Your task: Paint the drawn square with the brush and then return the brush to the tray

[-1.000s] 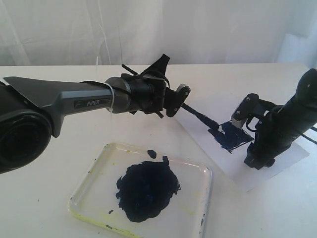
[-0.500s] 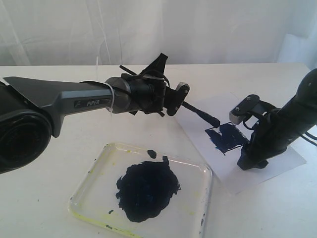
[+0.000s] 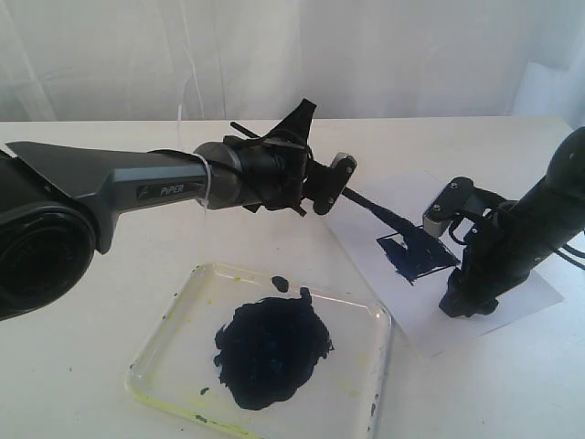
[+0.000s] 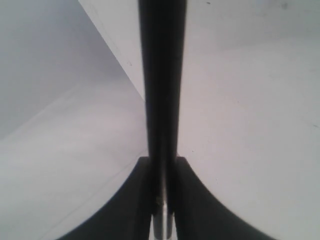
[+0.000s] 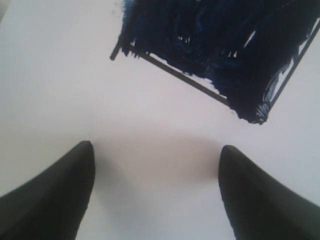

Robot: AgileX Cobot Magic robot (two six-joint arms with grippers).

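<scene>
My left gripper (image 3: 327, 187) is shut on the black brush (image 3: 377, 212), whose dark tip rests inside the drawn square (image 3: 416, 254), now mostly a blue-black patch on the white paper sheet (image 3: 512, 293). In the left wrist view the brush (image 4: 162, 75) runs straight out between the closed fingers (image 4: 162, 170). My right gripper (image 3: 464, 302) stands open, pressing down on the paper just beside the square. In the right wrist view the painted square (image 5: 215, 45) lies beyond the spread fingers (image 5: 155, 165). The clear tray (image 3: 366, 315) with its paint blob sits in front.
The blue-black paint blob (image 3: 271, 347) fills the tray's middle, with yellowish stains on the rim (image 3: 160, 398). A white curtain hangs behind the table. The right arm's body (image 3: 530, 229) leans over the paper's right part.
The brush tip slid from the square's far-left edge into the square. The paper and square shifted slightly left, then held; the right gripper moved a little with it.
</scene>
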